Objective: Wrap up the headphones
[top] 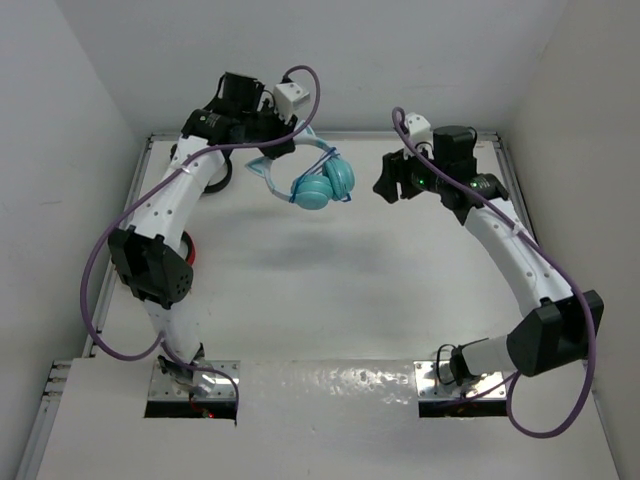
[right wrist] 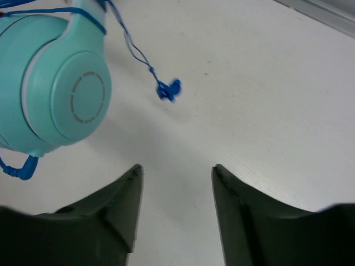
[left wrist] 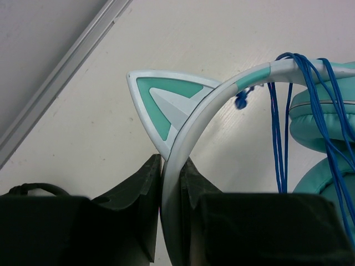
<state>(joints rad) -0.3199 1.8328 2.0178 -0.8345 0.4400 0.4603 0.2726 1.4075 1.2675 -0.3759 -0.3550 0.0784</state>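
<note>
The left hand [left wrist: 171,166] is pinched tight on the headphones [top: 322,183], its two dark fingers clamped on either side of the pale headband [left wrist: 188,127]. Just beyond the fingertips, a cat ear [left wrist: 161,100] with a teal centre and a white rim stands up from the band. Further along the band, away from that hand, a thin blue cable [left wrist: 277,127] is looped over it in several strands that hang down beside the turquoise earcups [left wrist: 321,119]. The headphones hang out from the left hand towards the right one, and their shadow on the white bench [left wrist: 83,138] lies apart from them.

The right hand [right wrist: 176,170] is about half open, with nothing between its fingers and nothing touching them. Ahead of it and off to its left, one round earcup faces the wrist camera. A thin ring of marks on its face cannot be made out as writing. A loose blue end of the cable dangles ahead of this hand, blurred, over bare bench.
</note>
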